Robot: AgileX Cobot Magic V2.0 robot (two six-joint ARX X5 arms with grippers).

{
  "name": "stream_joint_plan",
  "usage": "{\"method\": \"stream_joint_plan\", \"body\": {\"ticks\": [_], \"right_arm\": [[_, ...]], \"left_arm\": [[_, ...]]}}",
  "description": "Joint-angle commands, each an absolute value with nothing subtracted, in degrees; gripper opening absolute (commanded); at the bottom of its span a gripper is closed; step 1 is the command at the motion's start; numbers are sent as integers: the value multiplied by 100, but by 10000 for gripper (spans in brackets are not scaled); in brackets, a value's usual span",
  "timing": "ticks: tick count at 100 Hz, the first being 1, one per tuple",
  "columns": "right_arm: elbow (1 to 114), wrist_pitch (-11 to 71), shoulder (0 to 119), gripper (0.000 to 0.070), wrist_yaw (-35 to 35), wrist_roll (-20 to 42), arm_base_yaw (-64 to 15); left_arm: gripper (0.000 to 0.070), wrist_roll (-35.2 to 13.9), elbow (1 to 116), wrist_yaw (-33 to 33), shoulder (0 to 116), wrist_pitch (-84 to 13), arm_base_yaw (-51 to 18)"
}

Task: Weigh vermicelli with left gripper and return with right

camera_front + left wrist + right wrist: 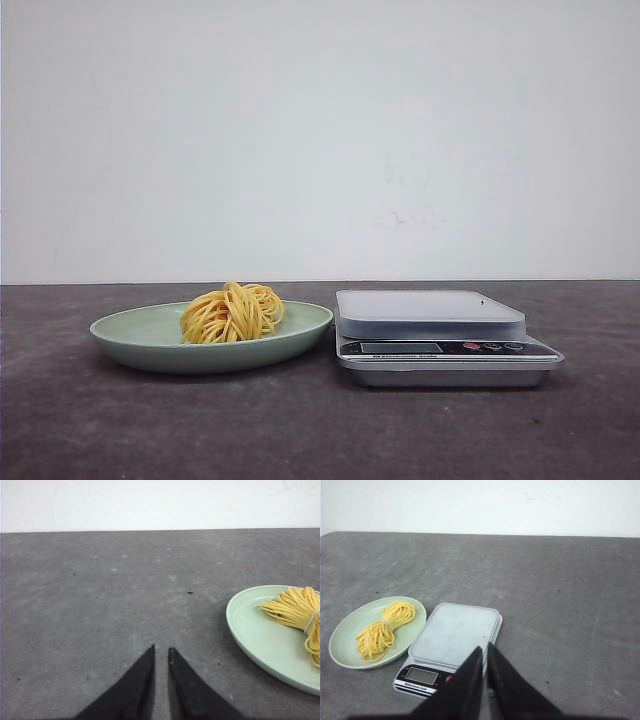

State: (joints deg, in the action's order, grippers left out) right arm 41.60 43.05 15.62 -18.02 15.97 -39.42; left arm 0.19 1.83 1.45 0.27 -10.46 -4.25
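Note:
The vermicelli point(232, 313), a small nest of yellow strands, lies on a pale green plate point(130, 332) left of a silver kitchen scale point(430, 312) with an empty platform. In the left wrist view the vermicelli point(296, 611) and plate point(255, 630) sit off to one side of my left gripper point(161, 649), which hangs over bare table, nearly closed and empty. In the right wrist view my right gripper point(485, 646) is nearly closed and empty, above the near corner of the scale point(455, 632), with the plate point(350, 630) and vermicelli point(382, 630) beside it. Neither gripper shows in the front view.
The table point(320, 430) is dark grey and ends at a white wall point(320, 140) behind. The scale's display and buttons point(445, 348) face the front.

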Motion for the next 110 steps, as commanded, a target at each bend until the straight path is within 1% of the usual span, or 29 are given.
{"method": "stream_joint_plan", "body": {"ticks": [1, 58, 66, 76, 86, 96, 105, 110], "right_arm": [[4211, 4244, 1557, 6, -1806, 1673, -3990], [4211, 4244, 1557, 6, -1806, 1671, -3990], [4211, 4239, 1542, 6, -1817, 1446, -3931], [4204, 4233, 1396, 6, -1752, 1243, -3450], [4053, 4086, 1155, 6, -1614, 1199, -2707], [3597, 3437, 829, 6, -1304, 829, -1865], [3024, 2646, 539, 6, -707, 368, -1135], [2696, 2235, 388, 6, -403, 222, -814]], "left_arm": [[12, -27, 80, 152, 19, -1074, -414], [12, -27, 80, 152, 19, -1074, -414], [12, -25, 80, 152, 19, -1074, -414], [12, -27, 80, 152, 19, -1074, -414], [12, -25, 80, 152, 19, -1072, -414], [12, -27, 80, 152, 19, -1074, -414], [12, -27, 80, 150, 19, -1074, -414], [12, -27, 80, 152, 19, -1074, -414]]}}
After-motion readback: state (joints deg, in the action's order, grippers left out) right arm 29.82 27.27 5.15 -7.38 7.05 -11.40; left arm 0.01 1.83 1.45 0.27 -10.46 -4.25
